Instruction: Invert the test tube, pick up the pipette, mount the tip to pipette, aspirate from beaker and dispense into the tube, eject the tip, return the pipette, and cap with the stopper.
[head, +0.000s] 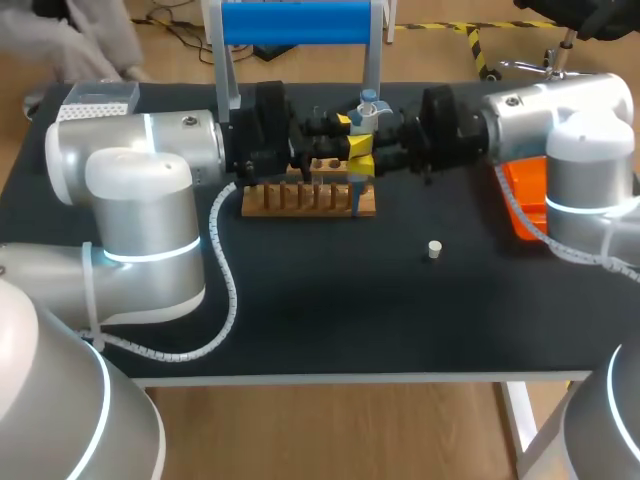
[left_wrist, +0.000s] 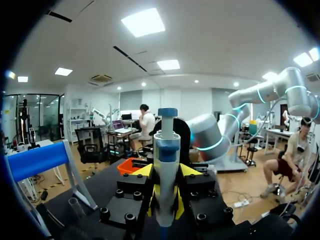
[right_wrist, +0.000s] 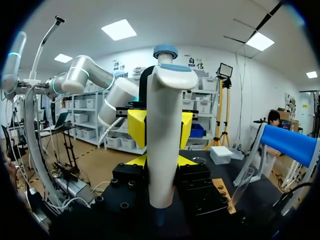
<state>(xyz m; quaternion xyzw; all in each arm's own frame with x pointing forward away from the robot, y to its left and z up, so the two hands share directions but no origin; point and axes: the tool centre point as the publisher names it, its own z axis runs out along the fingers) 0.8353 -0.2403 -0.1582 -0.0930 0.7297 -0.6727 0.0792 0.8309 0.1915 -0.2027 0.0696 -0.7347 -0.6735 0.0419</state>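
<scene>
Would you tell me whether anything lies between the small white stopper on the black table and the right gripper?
Nothing visible lies between them: the small white stopper sits on bare black table, near the right end of the wooden rack. The right gripper, however, is shut on the white-and-blue pipette above that rack.

Silver arms (head: 140, 150), cyan-lit joint rings; black wrists (screw-studded); yellow-tipped fingers (head: 360, 165); white spiral cable (head: 232, 290).
</scene>
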